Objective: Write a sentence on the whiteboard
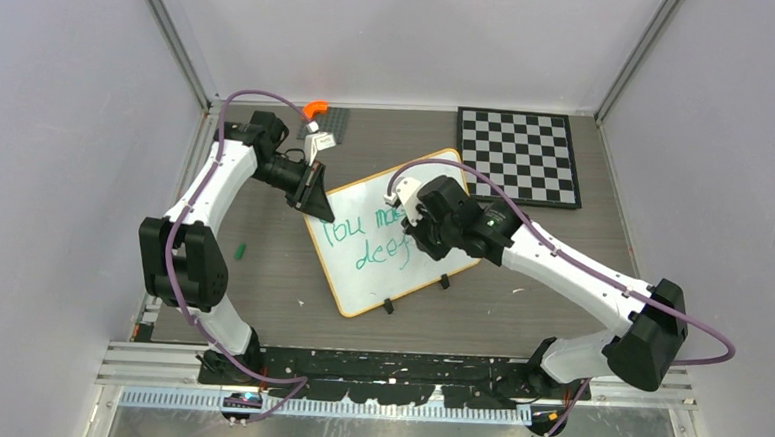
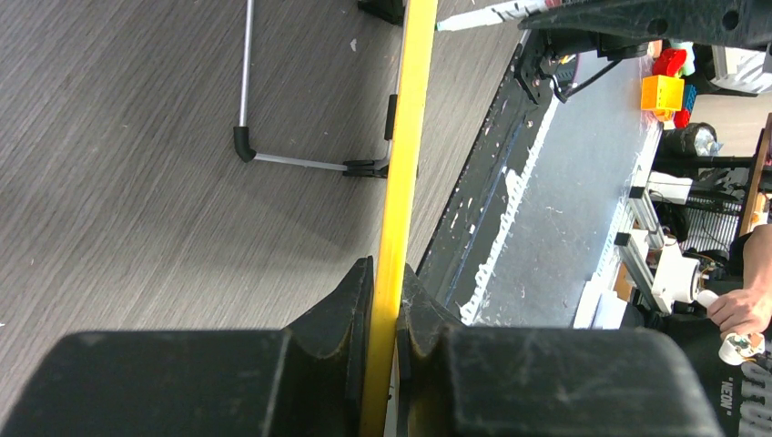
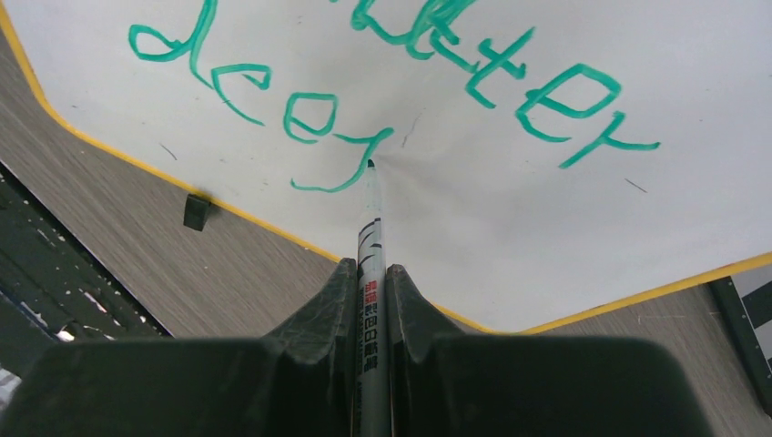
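Here, marker (image 3: 371, 273) tip on whiteboard (image 3: 546, 246).

The right claw (image 3: 370, 273) has its two dark fingers clamped on a marker (image 3: 369, 309), a pale barrel with red and black print running along it. The marker's green tip touches the whiteboard (image 3: 510, 228) at the end of the last stroke of the lower line. The sentence (image 3: 564, 105) is in green handwriting: the lower line reads "dee" plus an unfinished letter, and the upper line ends in "tter", its start cut off by the frame. The whiteboard's yellow rim crosses the grey wood-grain bench (image 3: 137, 246), with one small black clip foot (image 3: 196, 211) at the near edge. A dark, white-flecked rail (image 3: 45, 309) runs at lower left.
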Robot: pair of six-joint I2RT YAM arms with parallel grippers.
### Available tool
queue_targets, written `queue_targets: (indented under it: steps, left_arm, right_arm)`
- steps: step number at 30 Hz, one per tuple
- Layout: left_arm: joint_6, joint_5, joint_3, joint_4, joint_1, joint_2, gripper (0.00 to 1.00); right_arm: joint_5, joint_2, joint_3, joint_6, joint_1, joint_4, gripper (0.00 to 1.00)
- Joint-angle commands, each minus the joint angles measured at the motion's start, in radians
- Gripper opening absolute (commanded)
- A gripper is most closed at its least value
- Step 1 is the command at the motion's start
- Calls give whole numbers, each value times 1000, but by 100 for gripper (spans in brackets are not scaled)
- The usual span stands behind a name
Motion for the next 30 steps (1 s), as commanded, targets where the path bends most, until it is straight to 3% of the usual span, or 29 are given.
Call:
queue_targets:
  steps: [1, 30]
  left_arm:
    - [-15, -38, 6, 22, -3, 8, 0]
    - [-17, -45, 12, 21, -3, 17, 0]
  right_arm:
    - [31, -17, 45, -7, -13, 25, 0]
    - [34, -8, 19, -16, -63, 33, 0]
